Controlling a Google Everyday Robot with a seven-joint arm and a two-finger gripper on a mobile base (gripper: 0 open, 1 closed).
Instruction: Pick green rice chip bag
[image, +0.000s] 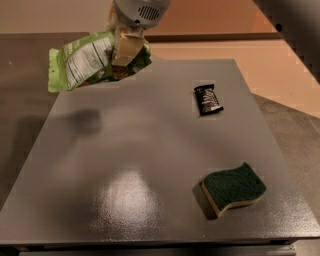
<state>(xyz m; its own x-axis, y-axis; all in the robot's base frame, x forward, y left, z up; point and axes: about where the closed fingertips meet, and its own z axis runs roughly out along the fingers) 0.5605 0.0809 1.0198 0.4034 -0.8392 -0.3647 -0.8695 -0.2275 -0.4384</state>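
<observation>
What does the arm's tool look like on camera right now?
The tool, at the top of the view over the table's far left corner, has a rounded light-grey wrist housing with dark vent slots, and flat tan fingers. No cables or markings show.

I have a single view. It looks down at a slant across the flat grey worktop (150, 150) from its near edge towards the far one, close enough that the worktop fills most of the frame. The gripper (122, 60) sits at the top, left of centre. The frame's upper edge cuts its casing, and its tan fingers (125, 47) are clamped on the light green wrinkly foil bag (80, 62). The worktop just below the fingers in the view lies farther from the lens.
</observation>
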